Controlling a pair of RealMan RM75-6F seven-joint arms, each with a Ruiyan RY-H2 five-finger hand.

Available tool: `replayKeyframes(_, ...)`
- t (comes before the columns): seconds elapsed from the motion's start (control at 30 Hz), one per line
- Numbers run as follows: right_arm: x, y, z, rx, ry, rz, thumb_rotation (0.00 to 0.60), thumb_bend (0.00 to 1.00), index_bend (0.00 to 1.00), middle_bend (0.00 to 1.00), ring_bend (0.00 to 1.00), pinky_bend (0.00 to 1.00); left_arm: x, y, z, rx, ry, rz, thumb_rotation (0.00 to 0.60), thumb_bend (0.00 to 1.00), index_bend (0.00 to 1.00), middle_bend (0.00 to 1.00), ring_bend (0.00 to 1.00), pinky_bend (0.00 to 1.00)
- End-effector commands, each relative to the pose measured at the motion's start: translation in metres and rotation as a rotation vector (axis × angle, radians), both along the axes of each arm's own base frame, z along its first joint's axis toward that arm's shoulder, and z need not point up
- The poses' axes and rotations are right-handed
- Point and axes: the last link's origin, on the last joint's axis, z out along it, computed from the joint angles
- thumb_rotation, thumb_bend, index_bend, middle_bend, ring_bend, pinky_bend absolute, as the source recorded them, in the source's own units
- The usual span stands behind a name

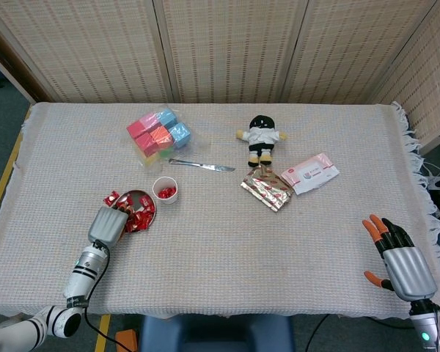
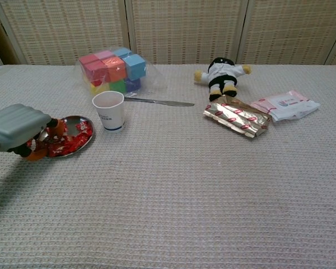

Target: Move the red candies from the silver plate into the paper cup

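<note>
Left hand (image 2: 19,128) down over near rim of silver plate (image 2: 78,120), fingers curled into red candies (image 2: 73,143); can't tell whether any candy pinched. Paper cup (image 2: 108,110) upright just beside plate, a few candies inside. Right hand (image 1: 402,262) idle over near right of tabletop, fingers spread. Behind cup: bagged colour blocks (image 1: 158,135), metal knife (image 1: 202,166). Well apart: plush doll (image 1: 260,137), shiny foil pack (image 1: 266,188), wipes packet (image 1: 310,173). Woven cloth surface.
</note>
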Motion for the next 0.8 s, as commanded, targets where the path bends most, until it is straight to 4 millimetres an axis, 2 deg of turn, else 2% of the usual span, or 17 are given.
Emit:
replayKeyframes(0.03, 0.0, 0.0, 0.0, -0.001, 0.0, -0.001, 0.6, 0.0, 0.0, 0.0, 0.0, 0.13, 0.001, 0.001, -0.002, 0.002, 0.001, -0.003, 0.6, 0.38, 0.45, 0.45, 0.53, 1.0)
replayKeyframes(0.37, 0.0, -0.001, 0.0, -0.001, 0.001, -0.003, 0.6, 0.0, 0.0, 0.0, 0.0, 0.14, 0.003, 0.003, -0.001, 0.022, -0.008, -0.016, 0.6, 0.4, 0.59, 0.59, 0.59, 1.0)
replayKeyframes(0.8, 0.0, 0.0, 0.001, -0.004, -0.001, -0.002, 0.6, 0.0, 0.0, 0.0, 0.0, 0.14, 0.005, 0.005, 0.011, 0.07, -0.061, -0.027, 0.6, 0.5, 0.7, 0.72, 0.67, 1.0)
